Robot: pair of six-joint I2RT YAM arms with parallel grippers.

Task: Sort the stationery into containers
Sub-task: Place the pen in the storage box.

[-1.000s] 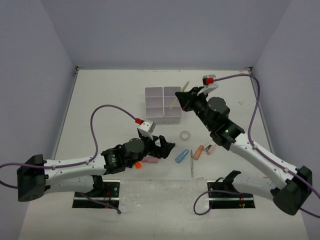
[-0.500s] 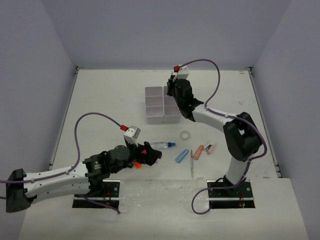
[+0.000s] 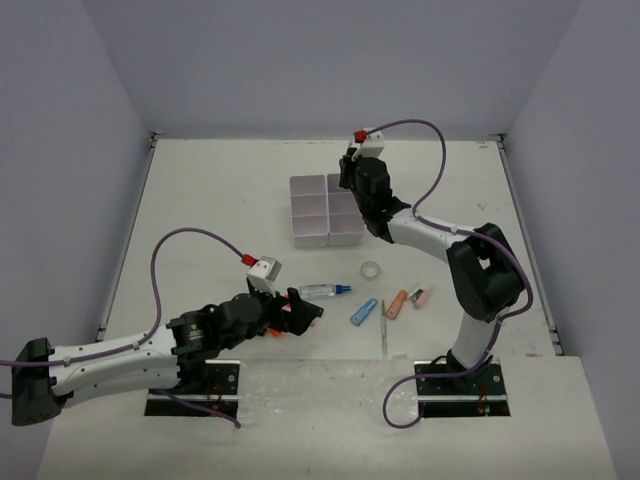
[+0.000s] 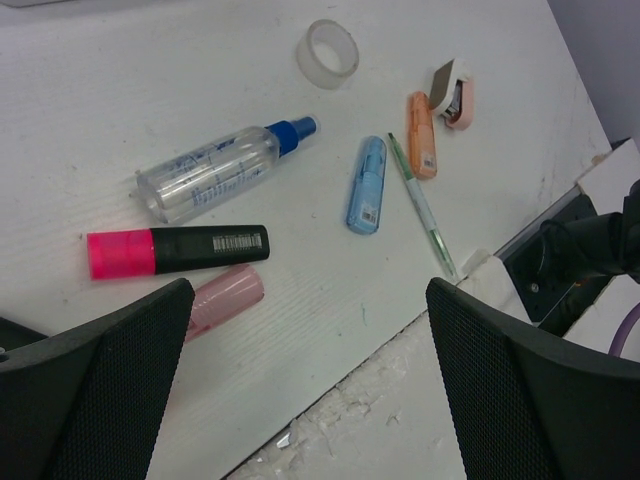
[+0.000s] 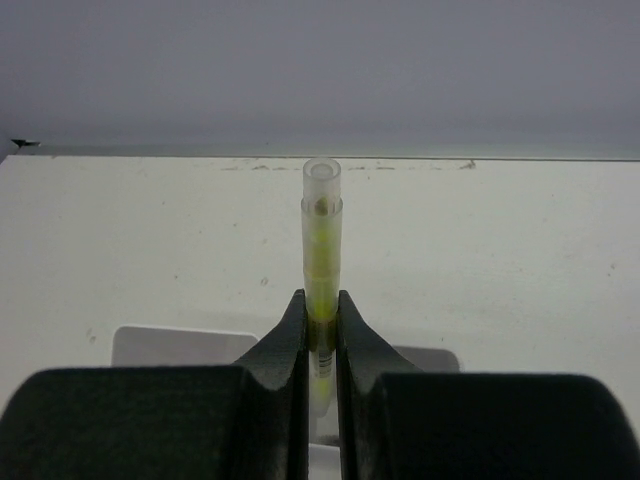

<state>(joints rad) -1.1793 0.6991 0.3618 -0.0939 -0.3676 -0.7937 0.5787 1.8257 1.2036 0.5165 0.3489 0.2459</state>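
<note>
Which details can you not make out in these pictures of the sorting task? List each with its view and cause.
- Right wrist: lower end of the yellow-green pen, hidden inside the right gripper.
- Top: right-hand compartments of the tray, partly covered by the right arm.
- Left wrist: part of the pale pink stick, behind the left gripper.

arms (image 3: 110, 352): white links, black joints | cables (image 3: 190, 235): purple | left hand (image 3: 306, 310), right hand (image 5: 320, 312): black
</note>
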